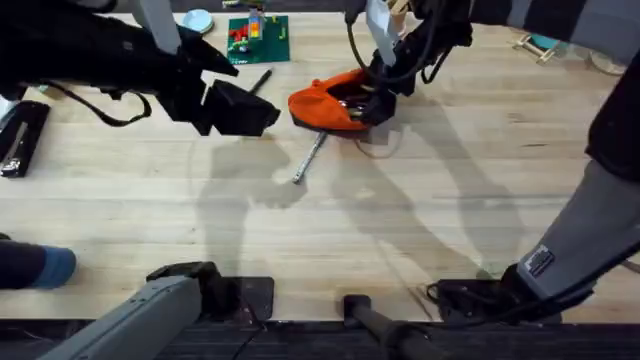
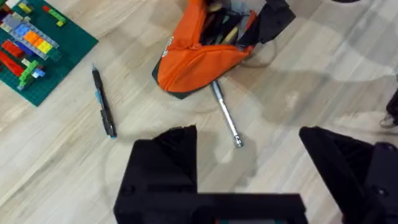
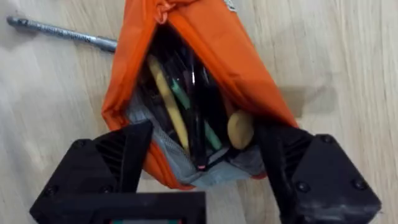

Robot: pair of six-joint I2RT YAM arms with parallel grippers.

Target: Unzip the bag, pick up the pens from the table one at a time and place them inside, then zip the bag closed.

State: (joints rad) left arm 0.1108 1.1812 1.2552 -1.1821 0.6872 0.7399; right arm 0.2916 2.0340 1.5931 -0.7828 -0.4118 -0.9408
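The orange bag (image 1: 325, 100) lies on the table (image 1: 420, 220) with its zipper open. Several pens and pencils show inside the bag (image 3: 199, 93). My right gripper (image 1: 378, 100) is open and straddles the bag's open end, one finger (image 3: 109, 168) on each side of the fabric. A silver pen (image 1: 310, 160) lies on the wood just in front of the bag, one end near the bag's edge (image 2: 227, 115). A black pen (image 1: 260, 80) lies to the left of the bag (image 2: 104, 102). My left gripper (image 2: 249, 155) hovers open above the table, left of the bag and near the black pen.
A green baseplate with coloured bricks (image 1: 258, 40) sits at the far edge behind the black pen. A black flat object (image 1: 20, 135) lies at the left edge, and a blue item (image 1: 50, 265) at the near left. Bare wood stretches across the front and right.
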